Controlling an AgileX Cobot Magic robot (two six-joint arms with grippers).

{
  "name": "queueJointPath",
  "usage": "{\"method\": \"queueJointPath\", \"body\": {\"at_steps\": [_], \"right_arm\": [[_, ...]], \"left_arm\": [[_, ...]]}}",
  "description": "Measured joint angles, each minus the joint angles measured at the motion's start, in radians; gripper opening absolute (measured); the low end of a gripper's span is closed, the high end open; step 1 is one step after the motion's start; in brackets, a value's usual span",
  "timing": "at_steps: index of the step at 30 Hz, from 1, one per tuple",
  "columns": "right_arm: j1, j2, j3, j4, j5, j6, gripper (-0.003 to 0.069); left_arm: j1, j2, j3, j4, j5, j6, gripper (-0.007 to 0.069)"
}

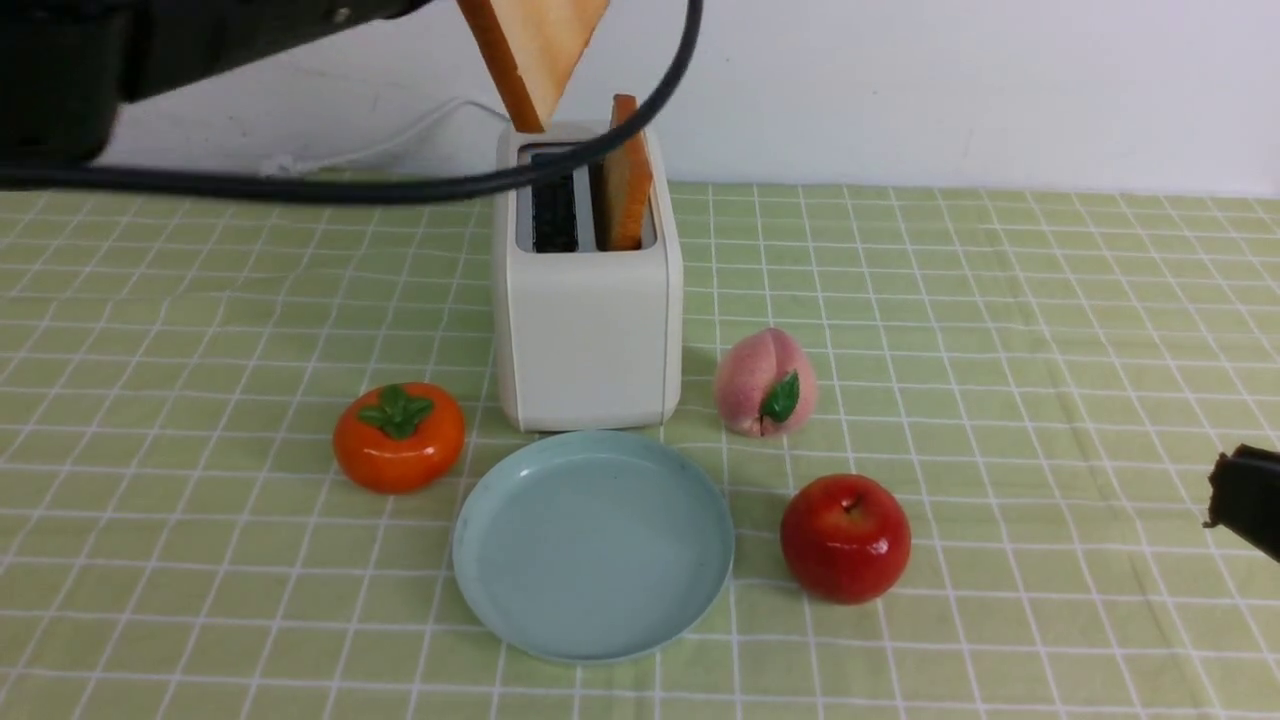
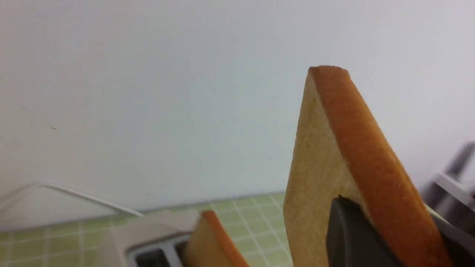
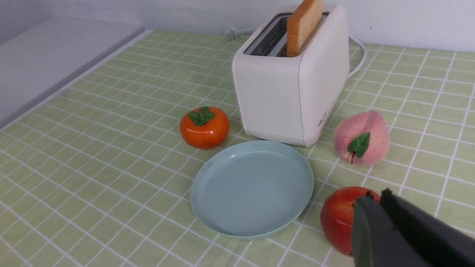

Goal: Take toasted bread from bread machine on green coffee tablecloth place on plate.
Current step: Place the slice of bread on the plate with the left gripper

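My left gripper [image 2: 382, 213] is shut on one toasted bread slice [image 2: 334, 155]. It holds the slice tilted, one corner down, just above the bread machine's left slot [image 1: 540, 50]; in the front view its fingers are cut off by the top edge. The second slice [image 1: 626, 180] stands in the right slot of the cream-white bread machine [image 1: 590, 330]. The pale blue-green plate [image 1: 593, 545] lies empty in front of it on the green coffee tablecloth [image 1: 1000, 300]. My right gripper [image 3: 374, 194] is shut and empty, low at the right [image 1: 1245, 500].
An orange persimmon [image 1: 398, 437] sits left of the plate. A pink peach [image 1: 765, 383] and a red apple [image 1: 845, 538] sit to its right. My left arm's black cable [image 1: 400, 185] hangs across the toaster top. A white cord [image 1: 400, 135] runs behind.
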Motion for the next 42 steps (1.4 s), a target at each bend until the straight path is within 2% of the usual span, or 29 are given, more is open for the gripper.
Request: {"method": "queueJointPath", "body": {"at_steps": [2,3,4,6,10,14,21,29,32,36,37,41,42], "right_arm": [[0.000,-0.012,0.000,0.004,0.020,0.000,0.0034],[0.000,-0.013,0.000,0.006,0.025,0.000,0.0034],[0.000,-0.022,0.000,0.007,0.042,0.000,0.0034],[0.000,-0.029,-0.001,0.011,0.066,0.000,0.0034],[0.000,-0.031,-0.002,0.013,0.131,0.000,0.0034],[0.000,-0.031,-0.002,0.013,0.186,0.000,0.0034],[0.000,-0.031,-0.003,0.017,0.246,0.000,0.0034],[0.000,-0.034,-0.003,0.046,0.275,0.000,0.0034],[0.000,-0.035,-0.003,0.060,0.276,0.000,0.0034],[0.000,-0.035,-0.003,0.069,0.277,0.000,0.0034],[0.000,-0.035,-0.003,0.069,0.277,0.000,0.0034],[0.000,-0.035,-0.003,0.070,0.280,0.000,0.0034],[0.000,-0.035,-0.003,0.070,0.280,0.000,0.0034]], "left_arm": [[0.000,-0.067,0.060,0.004,0.150,-0.001,0.0116],[0.000,-0.078,0.066,0.004,0.167,-0.004,0.0116],[-0.001,-0.106,0.110,0.009,0.296,-0.025,0.0116],[-0.002,-0.110,0.154,0.014,0.425,-0.083,0.0116],[-0.002,-0.048,0.218,0.032,0.512,-0.179,0.0116],[-0.002,0.048,0.231,0.034,0.510,-0.192,0.0116],[-0.011,0.230,0.231,0.033,0.370,-0.183,0.0116],[-0.011,0.318,0.231,0.078,0.298,-0.180,0.0116],[-0.011,0.321,0.231,0.105,0.287,-0.180,0.0167],[-0.011,0.320,0.231,0.144,0.286,-0.191,0.0379],[-0.011,0.320,0.231,0.146,0.286,-0.197,0.0402],[-0.011,0.281,0.231,0.232,0.262,-0.307,0.0616],[-0.011,0.274,0.231,0.246,0.260,-0.317,0.0622]]}}
